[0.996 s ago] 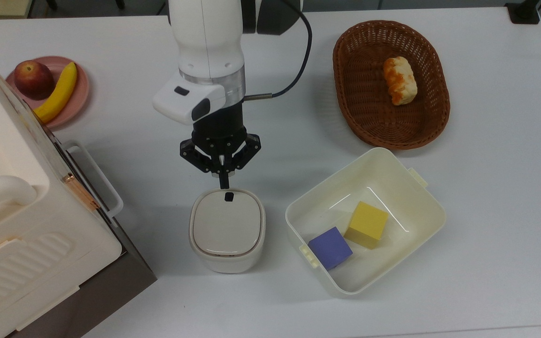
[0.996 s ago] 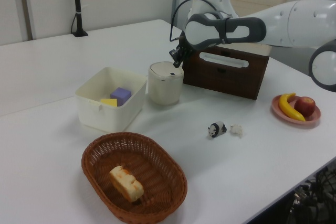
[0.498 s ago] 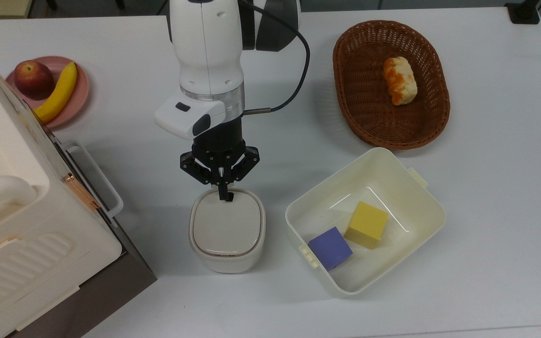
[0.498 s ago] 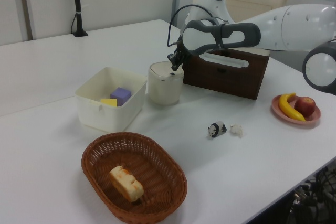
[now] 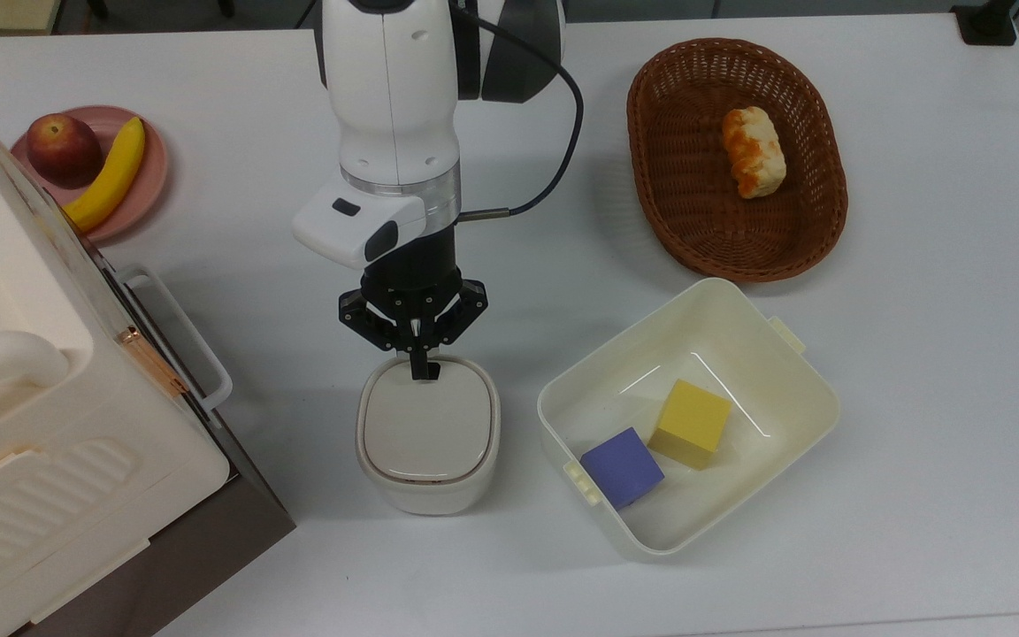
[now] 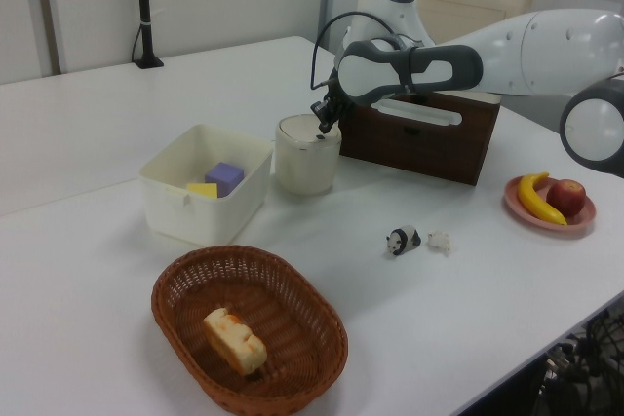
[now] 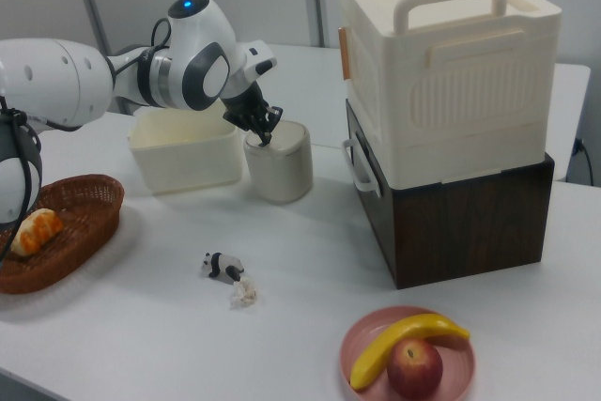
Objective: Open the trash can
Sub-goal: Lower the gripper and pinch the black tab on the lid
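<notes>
The trash can [image 5: 428, 433] sits low in the centre of the top view, lid flat and shut, just left of the open tub [image 5: 792, 376]. My gripper [image 5: 421, 367] stands over its upper edge, fingers pinched together, holding nothing, tip on the dark button. I judge this the pressing step; next I need a firm straight push down, then a lift clear.

Small cream-white trash can [image 5: 427, 435] [image 6: 307, 155] [image 7: 279, 163], rounded-square, standing upright on the white table; flat lid shut and level, edged by a thin brown rim line; sits between the big cream appliance at the top view's left and the lidless tub at the top view's right, touching neither.
</notes>
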